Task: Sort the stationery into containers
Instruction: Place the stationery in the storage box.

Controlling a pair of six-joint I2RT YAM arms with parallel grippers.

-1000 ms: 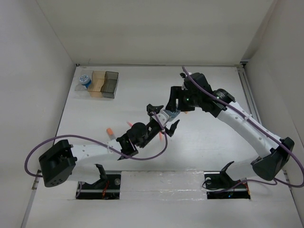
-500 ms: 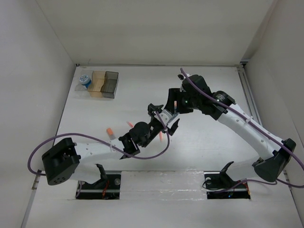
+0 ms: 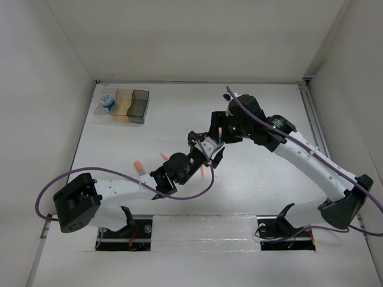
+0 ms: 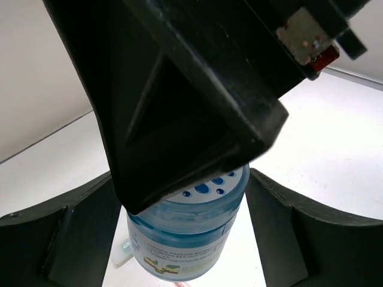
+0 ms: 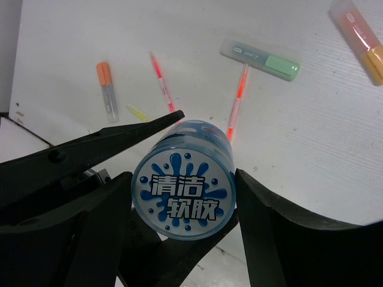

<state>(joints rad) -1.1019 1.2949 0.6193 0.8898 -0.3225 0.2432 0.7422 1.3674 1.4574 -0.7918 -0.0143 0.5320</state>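
Observation:
A round blue-and-white jar [image 5: 182, 194] hangs above the table with my right gripper [image 5: 182, 204] shut on it, one finger on each side. My left gripper [image 4: 184, 236] reaches in from below. Its fingers [image 4: 78, 239] flank the same jar [image 4: 185, 233] very closely, with a sliver of gap on the left side. From above, both grippers meet at mid-table around the jar [image 3: 212, 144]. The containers [image 3: 128, 106] stand at the far left, and the clear one holds another blue jar [image 3: 108, 100]. Stationery lies on the table below: an orange-capped marker [image 5: 106, 89], an orange-red pen [image 5: 163, 84] and a green-capped highlighter [image 5: 260, 60].
A second orange-red pen [image 5: 237, 101] and a short yellow piece [image 5: 137, 112] lie under the grippers. An orange-capped highlighter [image 5: 362, 39] lies further off. The green-capped highlighter lies on the table below the jar. White walls enclose the table on three sides.
My left gripper has stayed at the jar held by the right gripper, and its fingers have narrowed around it. The right arm has shifted slightly left, holding the jar throughout.

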